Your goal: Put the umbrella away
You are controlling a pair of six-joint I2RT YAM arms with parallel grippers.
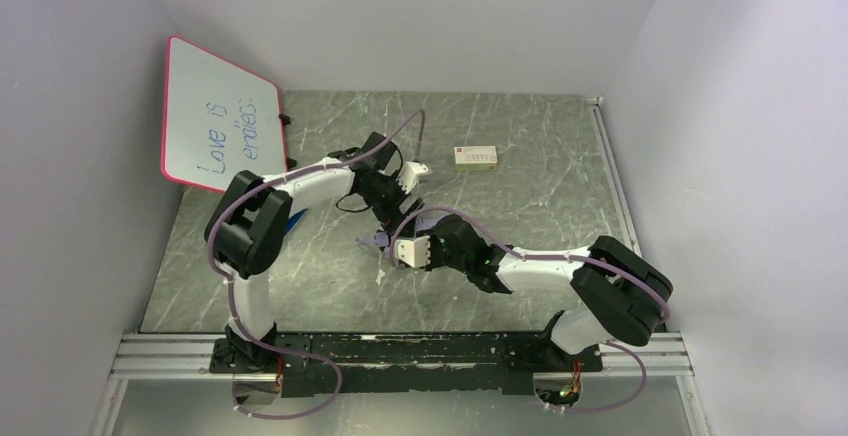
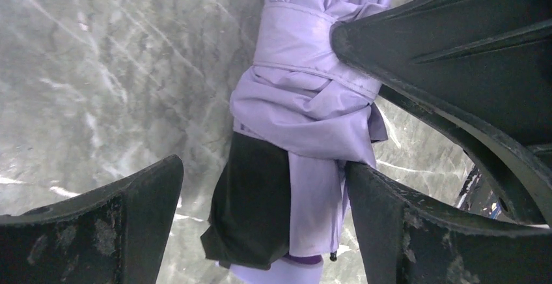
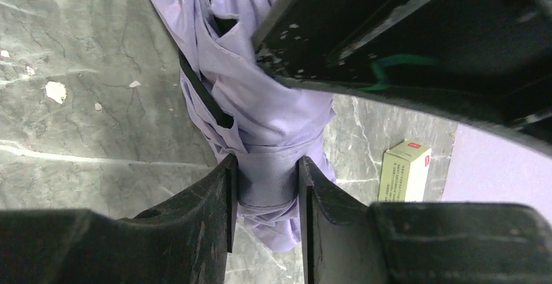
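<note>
Well away from the edges of the table [image 1: 560, 206], the right gripper [image 3: 265, 189] pinched the bundled umbrella [image 2: 299, 101]; the left gripper [image 2: 263, 173] stood wide open around it.

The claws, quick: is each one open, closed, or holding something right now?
Left claw: wide open, straddling the umbrella, not clamped on it.
Right claw: closed on the umbrella, holding it.
</note>
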